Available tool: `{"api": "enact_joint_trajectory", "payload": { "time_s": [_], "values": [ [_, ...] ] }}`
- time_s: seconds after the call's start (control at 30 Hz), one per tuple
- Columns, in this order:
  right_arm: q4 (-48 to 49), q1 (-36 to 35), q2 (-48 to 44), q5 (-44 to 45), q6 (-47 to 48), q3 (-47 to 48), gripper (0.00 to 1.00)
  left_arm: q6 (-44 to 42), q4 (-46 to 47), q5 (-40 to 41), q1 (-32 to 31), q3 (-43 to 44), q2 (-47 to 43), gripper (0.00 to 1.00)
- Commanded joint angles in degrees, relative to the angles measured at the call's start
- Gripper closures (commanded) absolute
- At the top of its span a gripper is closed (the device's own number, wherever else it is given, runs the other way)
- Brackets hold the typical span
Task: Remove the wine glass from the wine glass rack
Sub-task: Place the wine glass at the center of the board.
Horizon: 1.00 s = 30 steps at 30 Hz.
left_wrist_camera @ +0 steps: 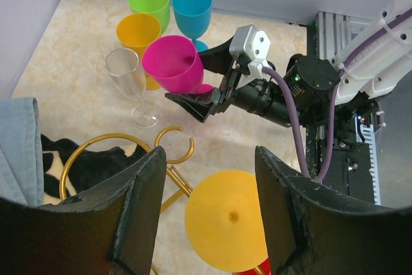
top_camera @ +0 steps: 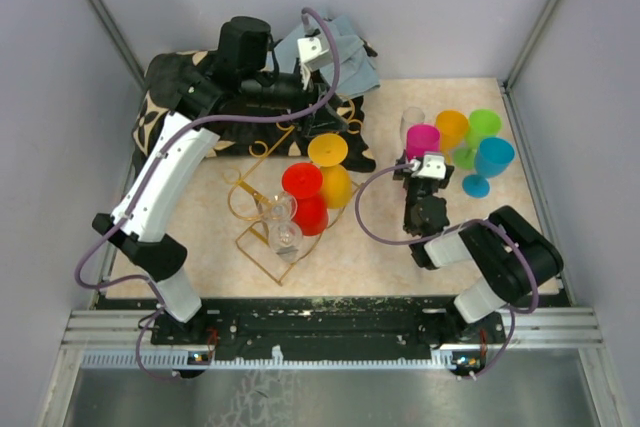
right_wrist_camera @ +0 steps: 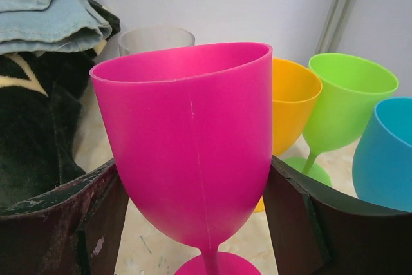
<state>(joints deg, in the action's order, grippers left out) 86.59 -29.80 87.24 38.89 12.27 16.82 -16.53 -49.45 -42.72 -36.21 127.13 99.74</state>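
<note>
Beige marbled desk (top_camera: 380, 257): right hand (right_wrist_camera: 193, 162) clasps a magenta plastic wine glass (left_wrist_camera: 170, 62) by its bowl, well clear of the gold wire wine glass rack (left_wrist_camera: 103, 137), where left hand (left_wrist_camera: 209, 152) hovers, fingers spread, over a hanging yellow plastic glass (left_wrist_camera: 228, 220).

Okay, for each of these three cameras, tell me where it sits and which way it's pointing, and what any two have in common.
Top camera: above and behind the bases, looking down on the table; the left arm and right arm show whole.
Left wrist camera: over the gold rack, facing the right arm; its open left gripper frames a yellow glass.
Right wrist camera: low, facing the back wall; the right gripper holds the pink glass.
Shared: both wrist views show the pink glass and a green glass.
</note>
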Motion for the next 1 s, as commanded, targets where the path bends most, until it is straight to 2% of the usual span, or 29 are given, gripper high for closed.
{"api": "enact_joint_trajectory", "payload": {
  "time_s": [0.0, 0.97],
  "values": [
    [12.2, 0.3, 0.5, 0.3, -3.7, -0.5, 0.45, -0.7, 1.0, -1.1, 0.4, -0.2, -1.0, 0.37],
    [12.2, 0.6, 5.5, 1.6, -10.3, -1.5, 0.45, -1.2, 1.2, -1.4, 0.4, -0.3, -1.0, 0.37]
  ]
}}
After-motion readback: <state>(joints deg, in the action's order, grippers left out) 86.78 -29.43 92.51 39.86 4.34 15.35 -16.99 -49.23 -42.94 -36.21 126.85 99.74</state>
